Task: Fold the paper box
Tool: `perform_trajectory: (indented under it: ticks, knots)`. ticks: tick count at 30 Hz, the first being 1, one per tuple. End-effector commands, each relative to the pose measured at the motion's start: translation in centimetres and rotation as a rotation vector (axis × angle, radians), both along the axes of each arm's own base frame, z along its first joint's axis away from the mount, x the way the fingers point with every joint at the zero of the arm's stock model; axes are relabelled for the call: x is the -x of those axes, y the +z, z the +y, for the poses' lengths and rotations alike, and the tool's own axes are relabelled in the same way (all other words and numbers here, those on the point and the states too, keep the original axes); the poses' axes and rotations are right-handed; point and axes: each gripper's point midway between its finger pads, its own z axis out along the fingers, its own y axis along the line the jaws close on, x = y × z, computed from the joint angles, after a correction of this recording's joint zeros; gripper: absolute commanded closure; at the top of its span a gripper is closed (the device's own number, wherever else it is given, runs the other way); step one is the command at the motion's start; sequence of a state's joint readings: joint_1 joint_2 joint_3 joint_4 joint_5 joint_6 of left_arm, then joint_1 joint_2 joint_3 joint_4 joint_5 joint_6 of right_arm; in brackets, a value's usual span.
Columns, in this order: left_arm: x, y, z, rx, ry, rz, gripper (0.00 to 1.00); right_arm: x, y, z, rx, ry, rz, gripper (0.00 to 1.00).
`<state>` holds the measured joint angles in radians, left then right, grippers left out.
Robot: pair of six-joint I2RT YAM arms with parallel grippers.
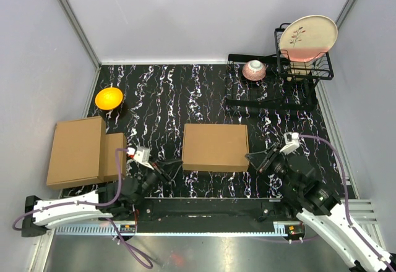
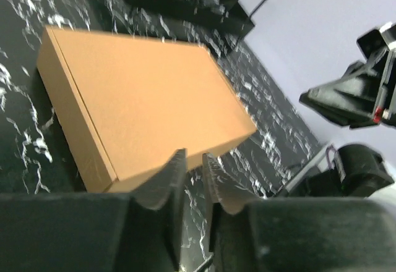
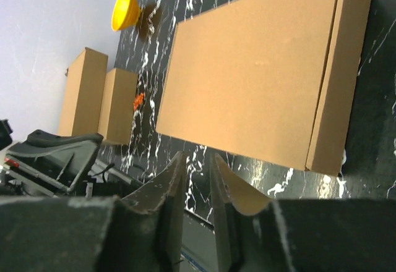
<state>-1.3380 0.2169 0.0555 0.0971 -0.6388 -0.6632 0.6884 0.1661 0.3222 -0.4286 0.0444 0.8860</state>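
While the left claw (image 2: 193, 157) and right claw (image 3: 198, 156) gape slightly, empty, the paper box (image 1: 215, 147) lies between them.

pale walls (image 1: 204, 12) enclose a black marbled tabletop (image 1: 161, 93), perhaps stone.

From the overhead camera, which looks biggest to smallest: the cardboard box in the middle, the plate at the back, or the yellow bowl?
Largest: the paper box.
Next: the plate, standing tilted, so its true size is unsure.
Smallest: the yellow bowl, clearly.
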Motion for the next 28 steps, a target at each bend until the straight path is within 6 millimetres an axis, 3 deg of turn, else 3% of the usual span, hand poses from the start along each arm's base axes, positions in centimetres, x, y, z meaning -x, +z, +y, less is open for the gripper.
perform_trajectory:
  ticks: [1, 4, 7, 10, 11, 12, 13, 14, 15, 17, 18, 22, 28]
  knots:
    - [-1.5, 6.0, 2.2, 0.051, 0.108, -0.157, 0.74, -0.7, 3.5, -1.3, 0.057, -0.048, -0.087, 0.69]
    - [-2.2, 6.5, 2.6, -0.002, 0.150, -0.164, 0.69, -1.2, 2.2, -1.1, 0.111, -0.050, -0.040, 0.69]
    - [-3.2, 5.6, 3.0, -0.067, 0.228, -0.132, 0.65, -2.0, 1.5, -0.9, 0.116, -0.073, -0.027, 0.65]
    - [-4.2, 5.8, 3.0, -0.136, 0.291, -0.122, 0.45, -3.5, 2.5, -0.9, 0.176, -0.096, -0.068, 0.50]
    - [-4.5, 6.1, 2.8, -0.157, 0.300, -0.121, 0.42, -4.2, 1.6, -1.1, 0.249, -0.111, -0.036, 0.45]
    - [-4.7, 6.9, 2.4, -0.171, 0.285, -0.117, 0.41, -5.3, 3.1, -1.7, 0.311, -0.142, -0.082, 0.44]
    - [-5.9, 6.1, 2.5, -0.225, 0.313, -0.096, 0.40, -5.9, 3.5, -1.9, 0.357, -0.152, -0.087, 0.42]
    - [-6.6, 6.1, 2.3, -0.234, 0.306, -0.072, 0.37, -6.7, 2.5, -1.7, 0.437, -0.147, -0.054, 0.42]
    - [-8.0, 5.6, 2.1, -0.260, 0.288, -0.020, 0.37, -7.7, 4.4, -2.0, 0.481, -0.169, -0.098, 0.40]
    - [-9.1, 4.1, 2.2, -0.274, 0.262, 0.093, 0.35, -9.0, 4.5, -1.8, 0.562, -0.165, -0.093, 0.40]
    - [-10.4, 4.0, 2.5, -0.262, 0.269, 0.160, 0.32, -9.7, 6.4, -1.8, 0.579, -0.181, -0.131, 0.40]
    - [-11.7, 3.9, 3.6, -0.252, 0.392, 0.300, 0.30, -10.9, 9.0, -1.4, 0.574, -0.193, -0.204, 0.39]
    - [-11.9, 4.0, 4.4, -0.306, 0.445, 0.338, 0.32, -11.4, 9.3, -0.8, 0.579, -0.179, -0.241, 0.39]
